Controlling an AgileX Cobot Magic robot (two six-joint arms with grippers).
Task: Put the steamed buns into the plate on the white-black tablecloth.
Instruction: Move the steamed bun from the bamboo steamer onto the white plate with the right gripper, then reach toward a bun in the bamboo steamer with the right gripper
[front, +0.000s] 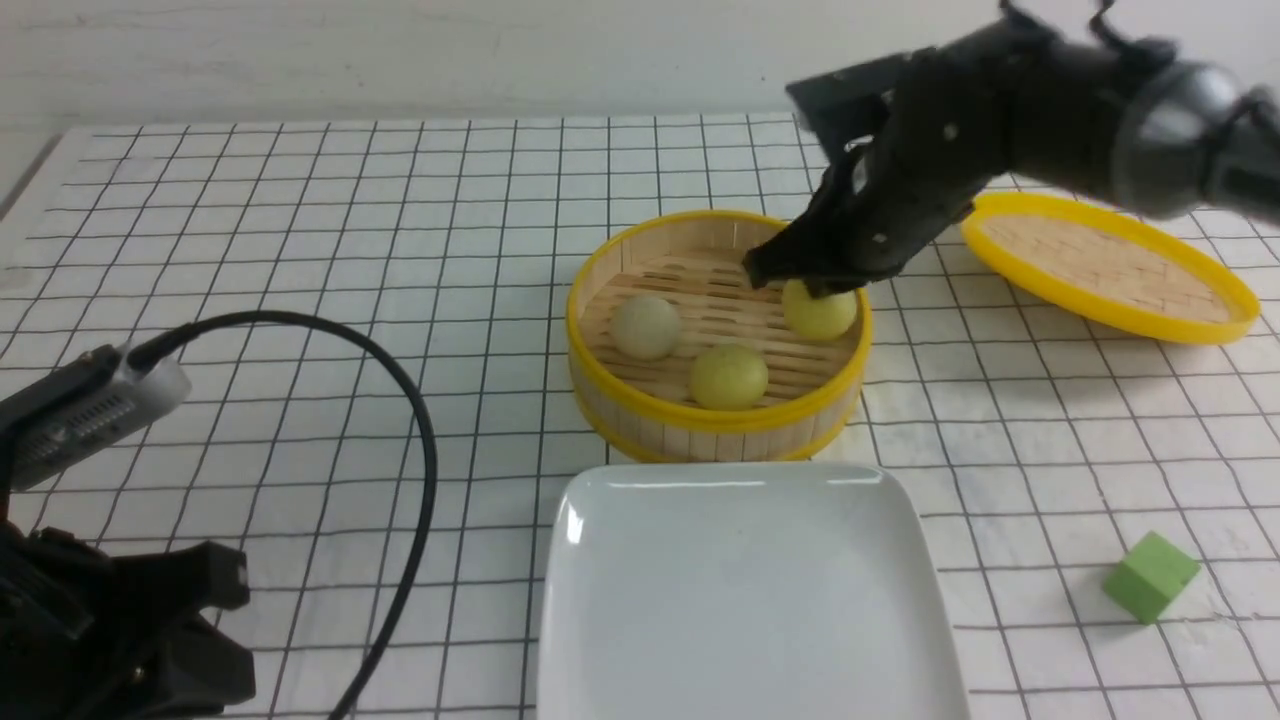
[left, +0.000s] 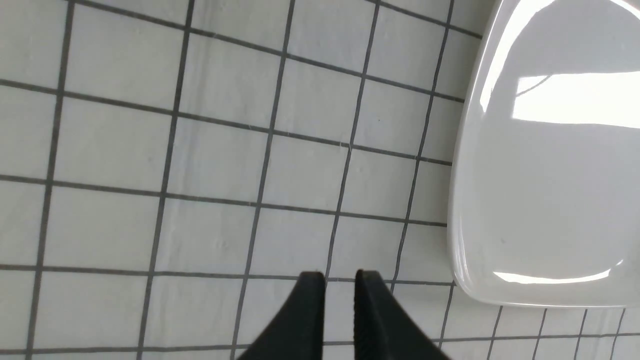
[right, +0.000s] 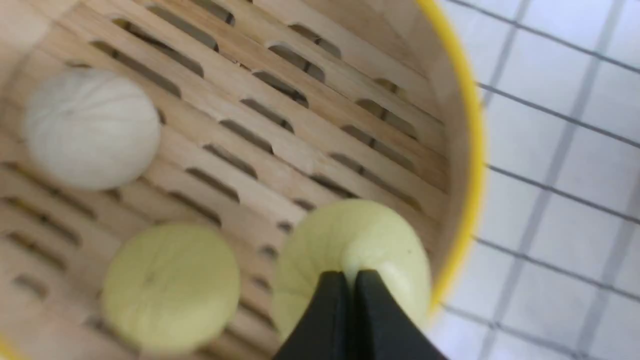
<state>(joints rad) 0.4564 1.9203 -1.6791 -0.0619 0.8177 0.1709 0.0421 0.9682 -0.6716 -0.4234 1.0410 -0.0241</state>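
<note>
Right now I have the right tool (right: 352, 276) closed on the top of the nearest bun to its wrist camera, a pale yellow bun (right: 352, 240) that sits by the steamer's right-hand wall. The soft skin creases toward the fingertips, so I judge it a shallow pinch rather than a deep hold around the sides. Coming down from above makes sense here, since the steamer wall (front: 720, 412) leaves little room for reaching in sideways.

My other yellow bun (front: 729, 377) and the off-white bun (front: 646, 328) are also in the steamer, well enough apart that I can work on one without nudging its neighbours. None is on the plate (front: 750, 590) yet, which stands just on my side of the steamer, giving me a short carry over the rim. I would lift straight up first; dragging could catch the bun on that rim or let it slip from such a small grip.

I have the left tool (left: 340, 277) beside the plate over the checked cloth (left: 215, 160), its tips slightly apart with nothing between them, out of the right arm's way. The lid (front: 1110, 262) and green cube (front: 1151, 577) lie off to the right, and neither needs handling.
</note>
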